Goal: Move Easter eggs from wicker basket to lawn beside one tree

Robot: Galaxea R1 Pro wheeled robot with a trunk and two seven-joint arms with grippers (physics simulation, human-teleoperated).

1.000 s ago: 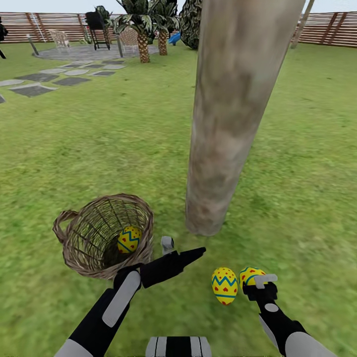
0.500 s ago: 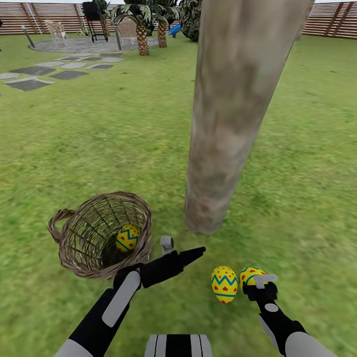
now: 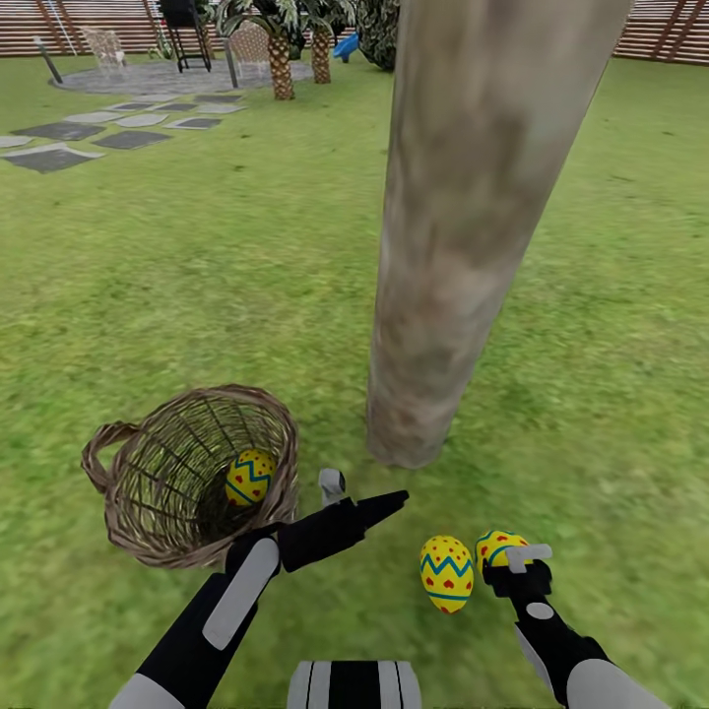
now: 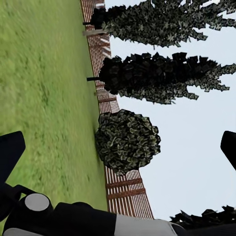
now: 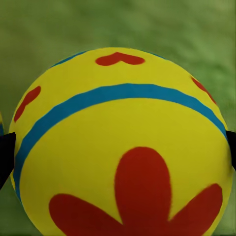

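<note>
Camera tipped down a bit vs 1 s back; whole scene slid, arms and eggs kept their places. No progress: one egg (image 3: 250, 477) left in basket (image 3: 192, 475) at 8 o'clock of tree (image 3: 463, 236). Second egg (image 3: 446, 573) lay on lawn (image 3: 197, 295) at 6 o'clock of trunk. R gripper (image 3: 516, 562) stayed clamped on third egg (image 5: 123, 147), right beside second. L gripper (image 3: 359, 495) spread apart, held nothing, just right of basket.

— What sort of place is this?
— A fenced garden: a wide lawn (image 3: 197, 256), a thick tree (image 3: 473, 217), palms (image 3: 281, 49), stepping stones (image 3: 59, 148), and a slatted wooden fence (image 3: 660, 39) behind.
</note>
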